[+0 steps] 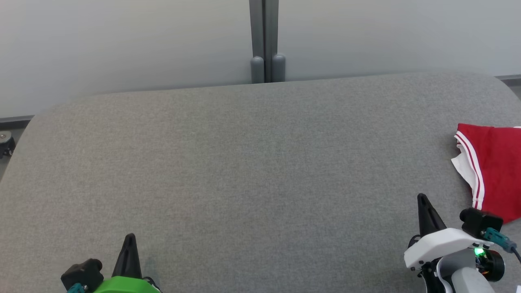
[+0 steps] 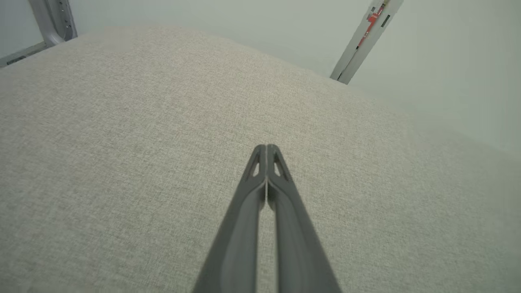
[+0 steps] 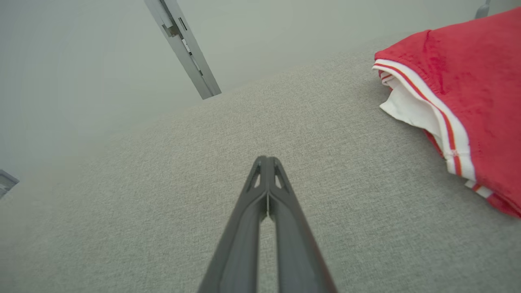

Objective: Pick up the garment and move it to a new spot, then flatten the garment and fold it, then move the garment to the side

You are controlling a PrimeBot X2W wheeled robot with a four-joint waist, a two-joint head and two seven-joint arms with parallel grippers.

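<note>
A red garment (image 1: 496, 171) with a white striped hem lies folded at the right edge of the grey table (image 1: 244, 162), partly cut off by the frame. The right wrist view has the garment (image 3: 468, 81) at upper right, white lining peeking from under the hem. My right gripper (image 1: 421, 198) is shut with nothing in it, hovering left of and nearer than the garment, apart from it; its fingertips (image 3: 266, 159) meet over bare cloth. At the lower left my left gripper (image 1: 130, 237) is shut and empty, its tips (image 2: 265, 147) pressed together above the table.
The table's rounded far edge runs below a pale wall with a grey post (image 1: 266, 40) at its middle. A small caster (image 1: 5, 142) sits off the left edge. A broad stretch of grey surface lies between both grippers and the far edge.
</note>
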